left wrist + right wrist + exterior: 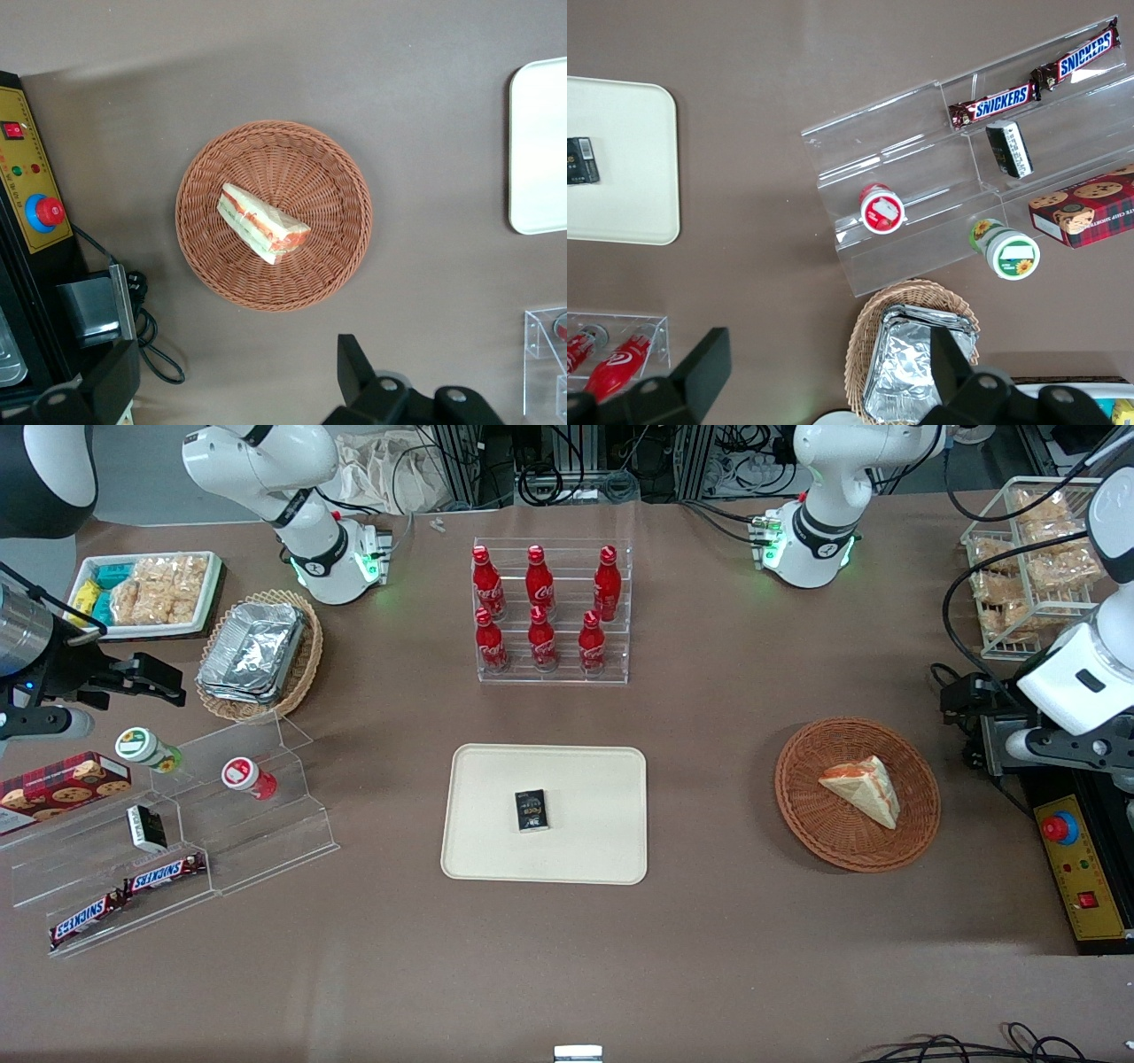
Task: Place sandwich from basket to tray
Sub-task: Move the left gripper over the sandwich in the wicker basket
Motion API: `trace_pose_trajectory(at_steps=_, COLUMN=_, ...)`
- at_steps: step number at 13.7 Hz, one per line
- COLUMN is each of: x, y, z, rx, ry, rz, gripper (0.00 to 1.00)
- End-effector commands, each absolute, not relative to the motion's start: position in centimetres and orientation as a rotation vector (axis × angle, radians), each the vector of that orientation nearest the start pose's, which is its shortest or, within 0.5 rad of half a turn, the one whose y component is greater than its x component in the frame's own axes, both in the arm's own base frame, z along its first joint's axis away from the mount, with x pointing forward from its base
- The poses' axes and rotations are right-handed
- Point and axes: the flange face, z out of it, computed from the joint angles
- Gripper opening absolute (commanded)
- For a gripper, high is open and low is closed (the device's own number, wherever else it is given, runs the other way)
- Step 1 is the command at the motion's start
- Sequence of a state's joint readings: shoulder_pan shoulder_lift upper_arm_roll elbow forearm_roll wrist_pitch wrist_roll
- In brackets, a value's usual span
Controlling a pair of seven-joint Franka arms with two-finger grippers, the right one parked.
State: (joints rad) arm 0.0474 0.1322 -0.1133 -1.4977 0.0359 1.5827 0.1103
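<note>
One triangular sandwich (862, 786), pale bread with orange-red and green filling along its cut edge, is lying in the single reddish-brown wicker basket (802, 808), its long axis running diagonally. One cream tray (585, 850), carrying one small dark packet (531, 810), is sitting well apart on the table (709, 957). The tool (235, 390) is hovering above, fingers (354, 367) apart.

The gripper (235, 390) hangs high above the basket (803, 808), fingers spread wide, nothing between it and the sandwich (862, 788). Bare table lies between basket and tray (483, 841). A small black packet (532, 810) takes the tray's middle; bare tray surface lies all round it. The control box (1081, 868) stands near the basket.
</note>
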Motion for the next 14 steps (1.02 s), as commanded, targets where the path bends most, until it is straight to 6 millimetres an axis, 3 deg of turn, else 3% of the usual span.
trace_pose_trajectory(at_steps=1, x=60.0, y=-3.3, z=58.1, rx=-3.137, ry=0.214, rz=0.085, gripper=1.00)
trace_pose_trajectory(at_steps=4, x=60.7, y=-4.0, z=57.1, rx=-3.132, ry=0.139, rz=0.104, gripper=1.00)
trace_pose_trajectory(at_steps=7, x=60.6, y=-3.8, z=54.3, rx=-3.097, ry=-0.324, rz=0.181, gripper=1.00)
trace_pose_trajectory(at_steps=9, x=60.2, y=-3.0, z=49.8, rx=-3.053, ry=-0.507, rz=0.236, gripper=1.00)
trace_pose_trajectory(at_steps=11, x=59.4, y=-1.2, z=42.7, rx=-3.047, ry=-0.586, rz=0.160, gripper=1.00)
trace_pose_trajectory(at_steps=14, x=57.9, y=0.3, z=36.8, rx=-3.007, ry=-0.820, rz=0.075, gripper=1.00)
